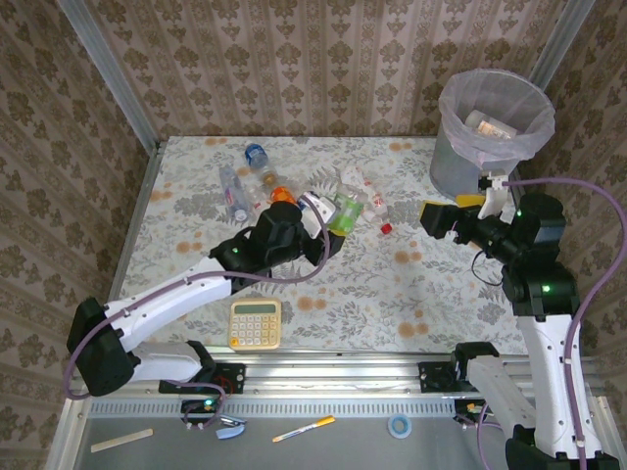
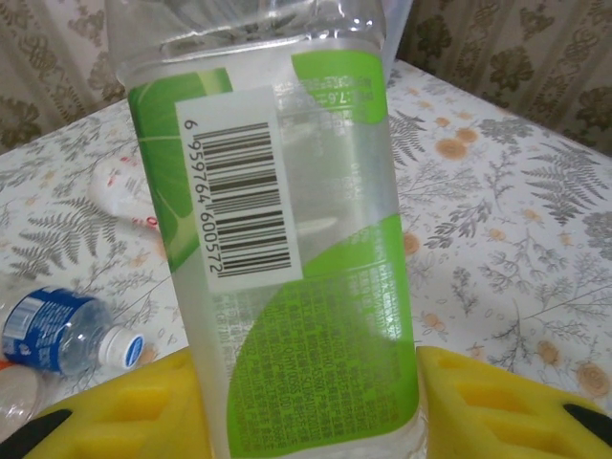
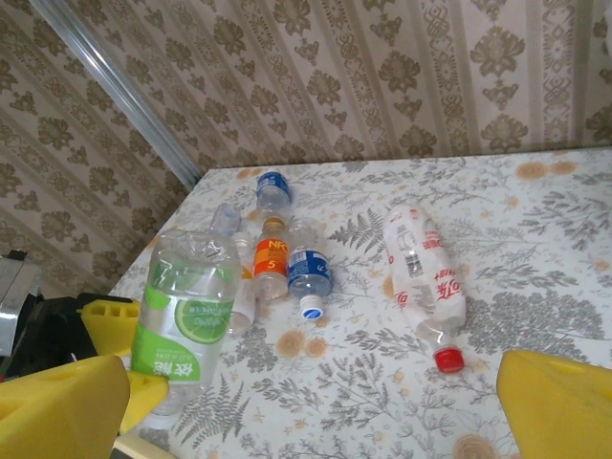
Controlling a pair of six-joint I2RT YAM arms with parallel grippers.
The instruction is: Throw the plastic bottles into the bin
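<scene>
**Overhead and wrist views of the flower-patterned bench (image 1: 392, 294).** My left end effector (image 1: 326, 227) is closed on a clear plastic bottle with a lime-green label (image 1: 344, 212), near the middle of the bench. In the left wrist view its yellow foam pads (image 2: 497, 402) sit against either side of the bottle's lower body, and the barcode faces the camera. Seen from the right wrist, this bottle is held upside down. It is lifted clear of the bench.

My right end effector (image 1: 434, 217) is open and holds nothing. Its yellow fingers (image 3: 559, 402) are spread wide and point leftward toward the held bottle, well apart from it. The round grey bin with a translucent pinkish-white liner (image 1: 453, 168) stands at the far right corner, just behind my right end effector and well apart from my left.

Loose bottles lie on their sides on the bench:
- A clear bottle with a white-and-red label and red cap (image 3: 426, 273) lies between the two end effectors.
- A clear bottle with a blue label and white cap (image 3: 309, 272) lies farther left.
- A bottle with an orange label (image 3: 271, 256) lies just beside it.
- A second blue-labelled bottle (image 3: 273, 188) lies nearer the far wall.

A yellow calculator (image 1: 255, 323) lies at the near edge, beside my left arm.
</scene>
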